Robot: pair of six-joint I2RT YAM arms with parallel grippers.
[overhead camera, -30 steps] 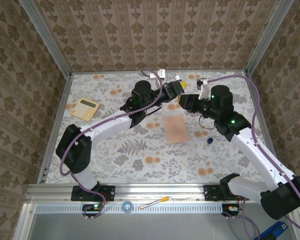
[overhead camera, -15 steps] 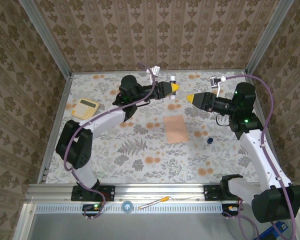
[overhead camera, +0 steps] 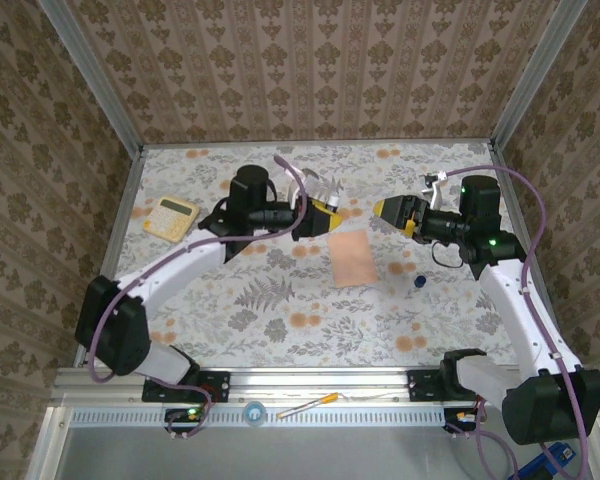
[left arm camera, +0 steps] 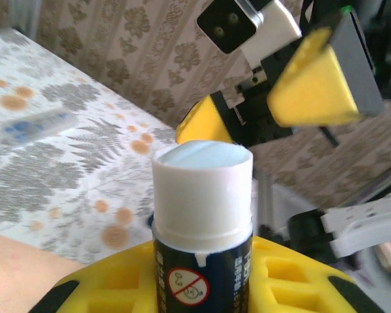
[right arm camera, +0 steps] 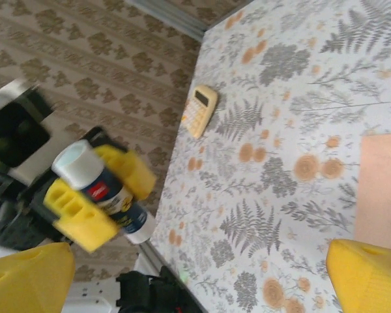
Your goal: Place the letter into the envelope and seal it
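The left gripper (overhead camera: 325,218) clamps narrowly on a glue stick (left arm camera: 202,215), bare white tip forward, probably to wipe glue on the envelope (overhead camera: 352,258), which lies flat just below and ahead of that tip, between the two grippers. The right gripper (overhead camera: 385,210) faces it with jaws spread wide, holding nothing. A second ago the two met at the stick; since then they have parted, the right jaws have opened, and both sit nearer the envelope
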